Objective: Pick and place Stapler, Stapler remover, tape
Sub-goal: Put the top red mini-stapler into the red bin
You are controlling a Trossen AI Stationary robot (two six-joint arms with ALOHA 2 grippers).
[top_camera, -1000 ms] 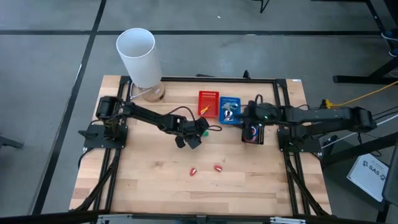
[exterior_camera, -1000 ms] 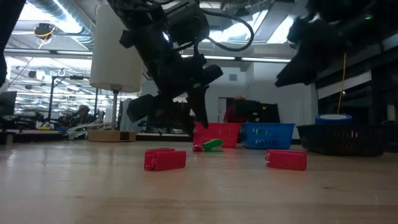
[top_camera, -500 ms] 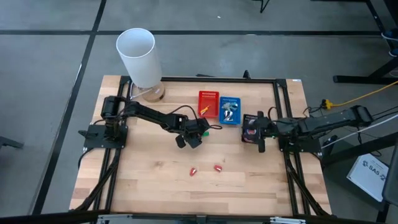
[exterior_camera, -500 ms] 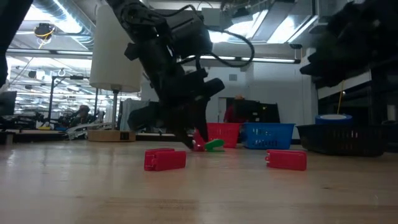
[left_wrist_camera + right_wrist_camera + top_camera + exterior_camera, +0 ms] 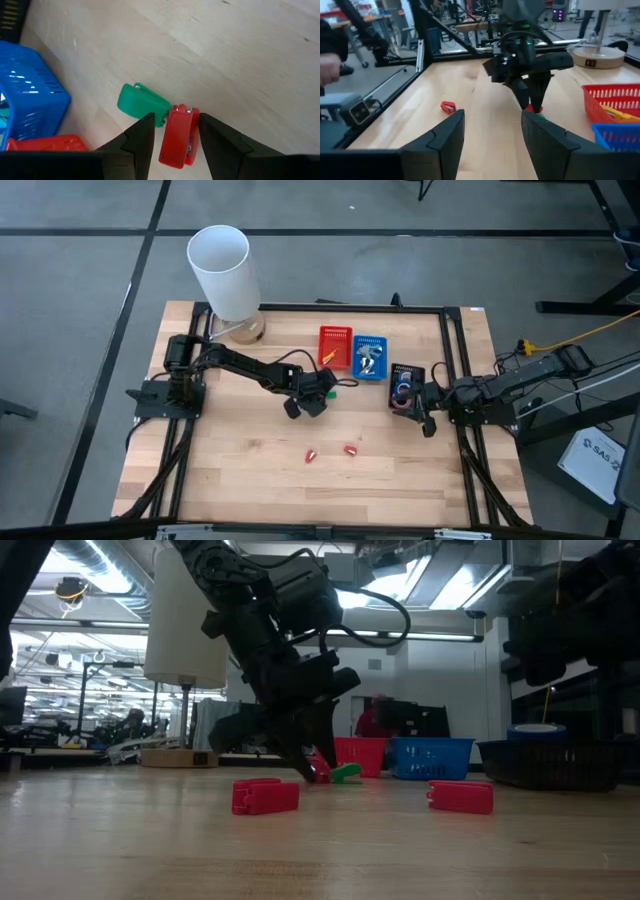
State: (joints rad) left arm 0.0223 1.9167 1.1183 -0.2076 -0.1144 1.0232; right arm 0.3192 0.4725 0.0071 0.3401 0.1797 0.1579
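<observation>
A small red stapler (image 5: 179, 137) lies on the wooden table, touching a small green piece (image 5: 142, 102) beside it. My left gripper (image 5: 176, 117) stands open over the stapler at the table's middle (image 5: 312, 398), pointing steeply down, one finger on each side. I cannot tell whether the fingers touch it. Coloured tape rolls (image 5: 403, 390) show inside a black basket (image 5: 405, 372) at the right. My right gripper (image 5: 424, 412) hovers open beside that basket, nothing between its fingers (image 5: 492, 114). Which piece is the stapler remover I cannot tell.
A red basket (image 5: 336, 345) and a blue basket (image 5: 370, 357) stand side by side at the far middle. Two small red pieces (image 5: 311, 453) (image 5: 351, 449) lie toward the near edge. A tall white cylinder (image 5: 220, 270) stands at the far left corner.
My right gripper has drawn back from over the black basket toward the table's right and near edges, tipping up toward level. My left gripper has sunk a little, so its fingertips now stand at the table on either side of the red stapler.
</observation>
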